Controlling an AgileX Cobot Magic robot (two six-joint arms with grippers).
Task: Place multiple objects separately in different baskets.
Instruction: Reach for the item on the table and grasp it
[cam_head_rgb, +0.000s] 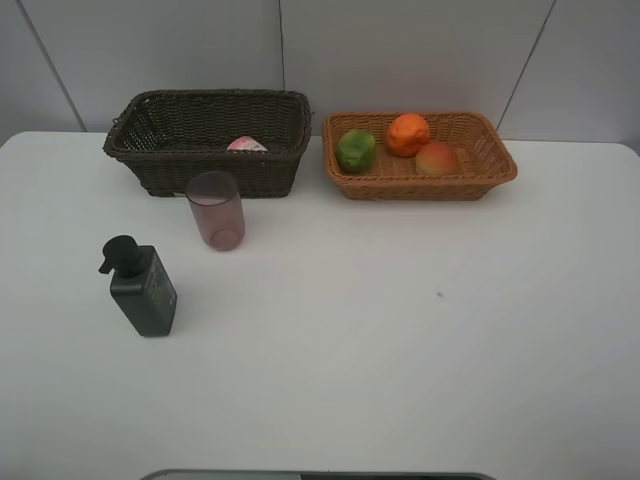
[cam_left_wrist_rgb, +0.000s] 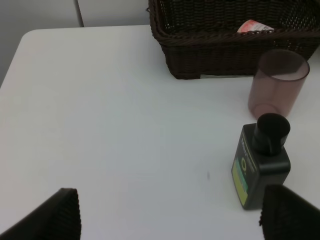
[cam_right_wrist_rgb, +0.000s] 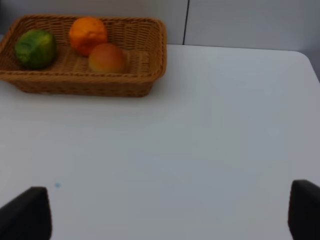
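The dark brown basket (cam_head_rgb: 210, 170) holds the pink white-capped spray bottle (cam_head_rgb: 246, 144). The light tan basket (cam_head_rgb: 420, 187) holds the green round fruit (cam_head_rgb: 355, 149), the orange (cam_head_rgb: 408, 133) and the mango (cam_head_rgb: 436, 159). The translucent pink cup (cam_head_rgb: 216, 210) stands on the table in front of the dark basket. The dark pump bottle (cam_head_rgb: 142, 286) stands nearer, to its left. Neither gripper shows in the exterior high view. My left gripper (cam_left_wrist_rgb: 175, 215) is open and empty, short of the pump bottle (cam_left_wrist_rgb: 261, 165) and cup (cam_left_wrist_rgb: 277, 82). My right gripper (cam_right_wrist_rgb: 165, 212) is open and empty, far from the tan basket (cam_right_wrist_rgb: 85, 85).
The white table (cam_head_rgb: 400, 330) runs to a grey wall behind the baskets. A small dark speck (cam_head_rgb: 439, 295) lies on the table right of centre. A grey edge (cam_head_rgb: 320, 475) shows at the front of the exterior high view.
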